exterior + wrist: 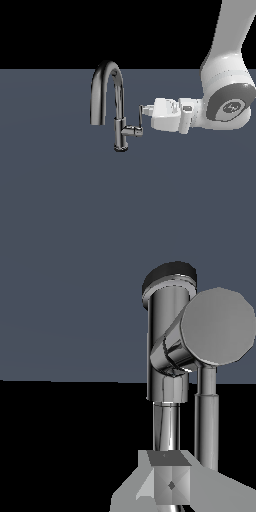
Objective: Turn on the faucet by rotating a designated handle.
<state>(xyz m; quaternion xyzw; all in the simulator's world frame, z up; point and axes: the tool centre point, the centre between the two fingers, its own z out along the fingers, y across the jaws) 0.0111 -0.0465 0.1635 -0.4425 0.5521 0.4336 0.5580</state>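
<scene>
The dark chrome faucet (119,125) stands at the middle of the exterior view, its arched spout curving toward that view's left. Its handle (139,117), a thin lever, rises from a short stub on the side facing the exterior view's right. My gripper (144,109) reaches in level from that right side, with its tips right beside the upper part of the lever; I cannot tell whether they touch. The fingers look shut with nothing between them. The wrist view shows the faucet (167,331) body close up, the handle (206,416) beside it and the gripper (170,486) at the frame's edge.
The faucet rests on a flat grey-blue surface (60,200) that runs in all directions. My white arm (227,75) comes down from the upper part of the exterior view's right. Nothing else stands nearby.
</scene>
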